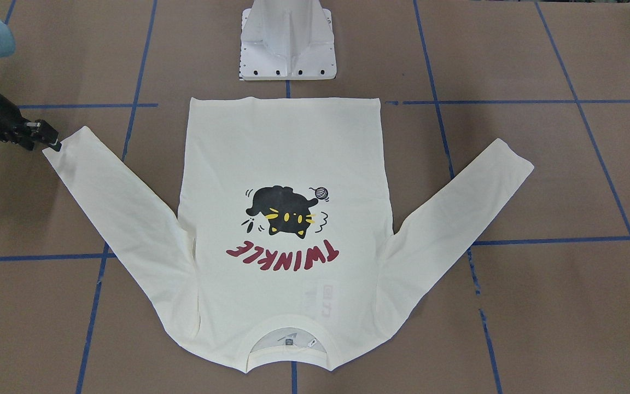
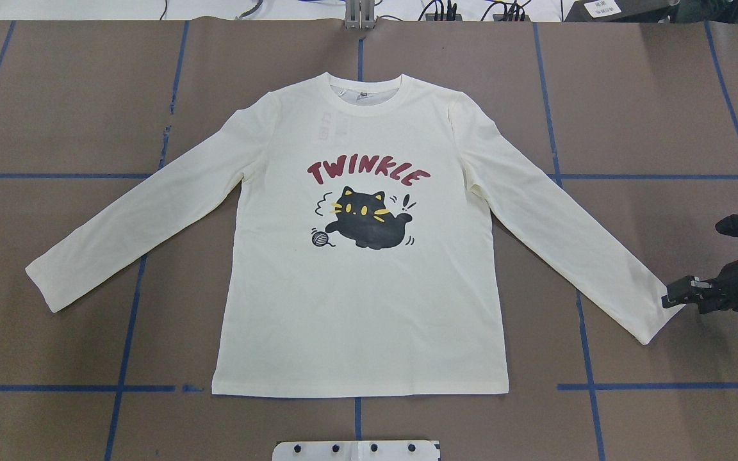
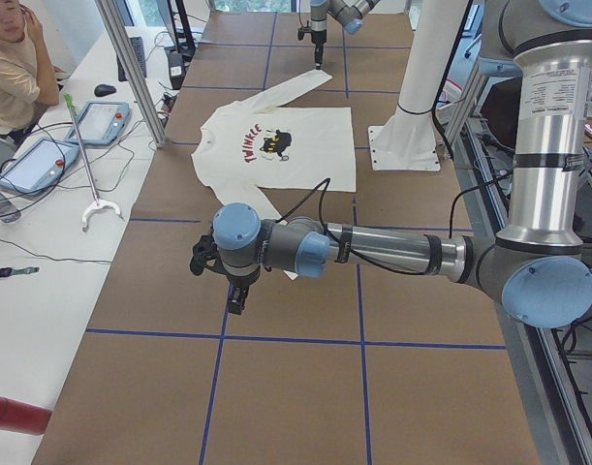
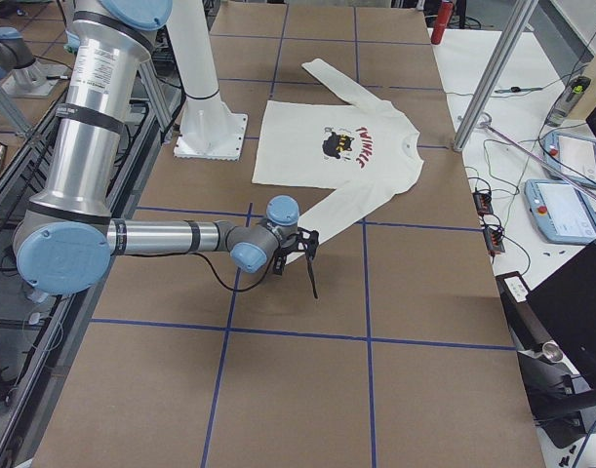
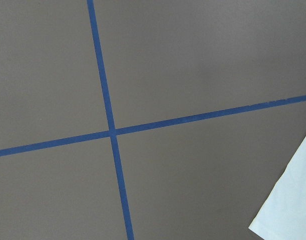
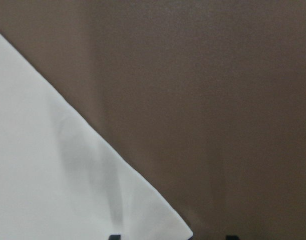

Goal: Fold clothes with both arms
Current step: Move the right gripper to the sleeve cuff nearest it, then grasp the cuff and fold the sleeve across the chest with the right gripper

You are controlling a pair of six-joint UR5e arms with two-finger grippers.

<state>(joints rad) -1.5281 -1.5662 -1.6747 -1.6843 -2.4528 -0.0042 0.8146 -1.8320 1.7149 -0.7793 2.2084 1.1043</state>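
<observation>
The cream long-sleeved shirt (image 2: 356,288) lies flat and face up on the brown table, both sleeves spread, cat print and red lettering showing. My right gripper (image 2: 667,301) hovers at the right sleeve's cuff (image 2: 647,320), also seen at the edge of the front-facing view (image 1: 55,145). In the right wrist view its two fingertips (image 6: 114,236) stand wide apart, open, with the cuff corner (image 6: 158,210) between them. My left gripper (image 3: 237,300) shows only in the exterior left view, over bare table near the left cuff (image 5: 288,210); whether it is open or shut I cannot tell.
The white pedestal base (image 1: 289,44) stands just behind the shirt's hem. Blue tape lines (image 2: 129,307) grid the table. A person (image 3: 15,58) sits at a side bench with tablets and cables, and metal posts (image 3: 131,68) rise at the table's far edge.
</observation>
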